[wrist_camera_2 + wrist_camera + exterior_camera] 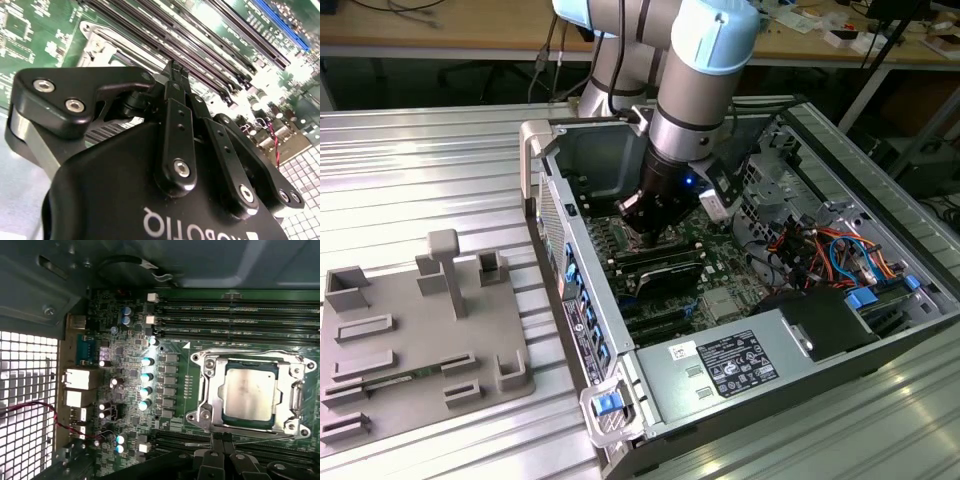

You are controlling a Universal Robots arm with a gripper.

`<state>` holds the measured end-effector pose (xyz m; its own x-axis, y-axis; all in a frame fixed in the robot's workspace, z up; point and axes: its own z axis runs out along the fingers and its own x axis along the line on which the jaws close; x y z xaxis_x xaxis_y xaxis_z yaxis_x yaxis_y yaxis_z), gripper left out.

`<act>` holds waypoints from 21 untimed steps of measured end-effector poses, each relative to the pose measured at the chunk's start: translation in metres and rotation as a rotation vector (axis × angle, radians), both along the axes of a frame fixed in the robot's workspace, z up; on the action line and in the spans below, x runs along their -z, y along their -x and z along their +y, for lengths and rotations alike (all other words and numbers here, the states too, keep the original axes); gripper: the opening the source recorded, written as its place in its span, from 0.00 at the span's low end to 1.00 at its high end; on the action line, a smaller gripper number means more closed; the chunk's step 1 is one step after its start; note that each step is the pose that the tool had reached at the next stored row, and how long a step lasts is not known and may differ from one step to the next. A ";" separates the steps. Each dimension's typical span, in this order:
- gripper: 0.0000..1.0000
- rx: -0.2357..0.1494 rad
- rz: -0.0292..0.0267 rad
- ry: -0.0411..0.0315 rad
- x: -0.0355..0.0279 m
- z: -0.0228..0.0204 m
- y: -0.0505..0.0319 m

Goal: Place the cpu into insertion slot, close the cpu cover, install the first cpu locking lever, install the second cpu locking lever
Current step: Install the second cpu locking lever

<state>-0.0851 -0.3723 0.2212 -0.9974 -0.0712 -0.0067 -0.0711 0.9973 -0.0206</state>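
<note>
The cpu (249,392) lies flat in the insertion slot (250,424), with the cpu cover (216,390) down around it as a silvery frame. The fingers (222,452) hang just beside the frame's edge — pressed together and holding nothing, I judge.

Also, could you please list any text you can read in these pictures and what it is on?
Gripper: white brand lettering on its body, upside down and cropped; not quoted.
White labels on the power supply: print too small.
Motherboard markings: too small.
Nothing else readable.
</note>
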 end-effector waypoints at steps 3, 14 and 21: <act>0.11 0.000 0.0000 0.0000 0.0005 0.0000 0.0061; 0.11 0.000 0.0000 0.0000 0.0023 0.0000 0.0136; 0.11 0.000 0.0001 0.0001 0.0022 0.0000 0.0136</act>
<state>-0.0988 -0.3723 0.2190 -0.9975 -0.0707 -0.0066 -0.0706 0.9973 -0.0207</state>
